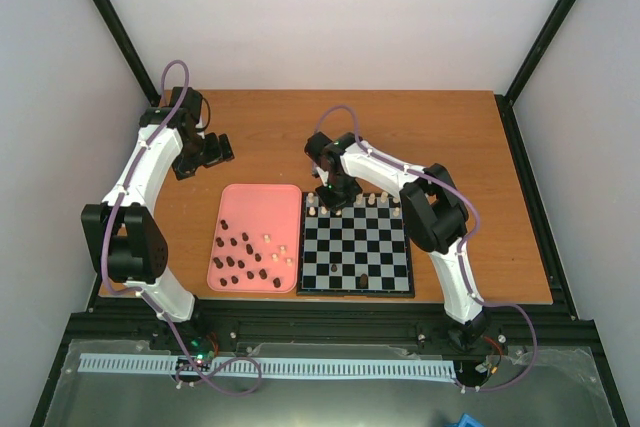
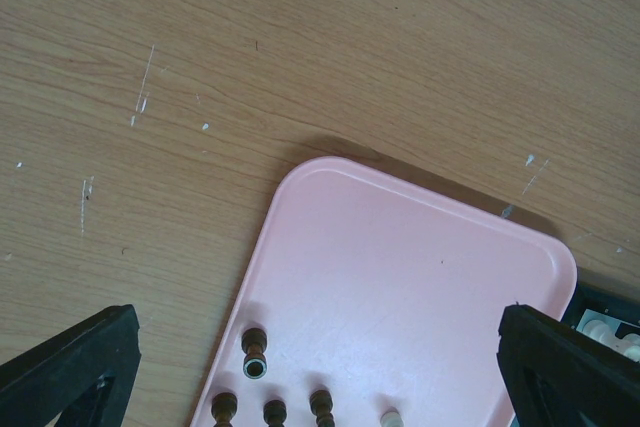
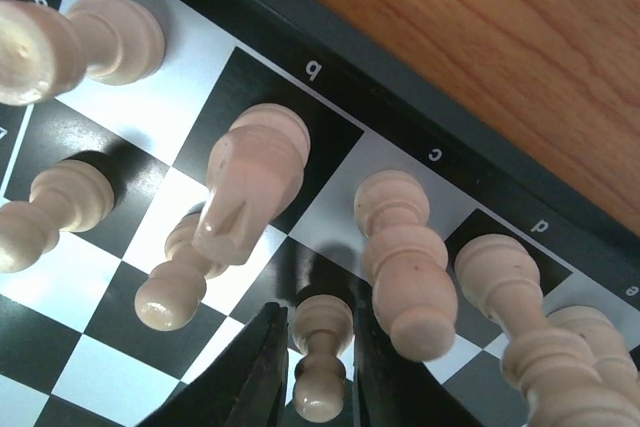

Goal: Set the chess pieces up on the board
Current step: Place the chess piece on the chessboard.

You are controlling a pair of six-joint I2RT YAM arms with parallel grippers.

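Note:
The board [image 1: 380, 247] lies right of the pink tray [image 1: 258, 205]. Cream pieces [image 1: 372, 201] stand along its far rows; two dark pieces [image 1: 333, 268] stand near its front edge. Several dark pieces [image 1: 240, 257] and a few cream ones [image 1: 281, 248] lie on the tray. My right gripper [image 1: 338, 195] is low over the board's far left part. In the right wrist view the right gripper [image 3: 318, 377] has its jaws close around a cream pawn [image 3: 322, 362] standing in front of the bishop [image 3: 405, 267], beside the knight [image 3: 250, 182]. My left gripper [image 1: 215, 147] is open and empty beyond the tray's far corner [image 2: 420, 277].
Bare wooden table [image 1: 440, 137] lies behind and right of the board. In the left wrist view several dark pieces [image 2: 255, 352] lie along the tray's left wall. Tightly packed cream pieces [image 3: 500, 287] stand around the right gripper's fingers.

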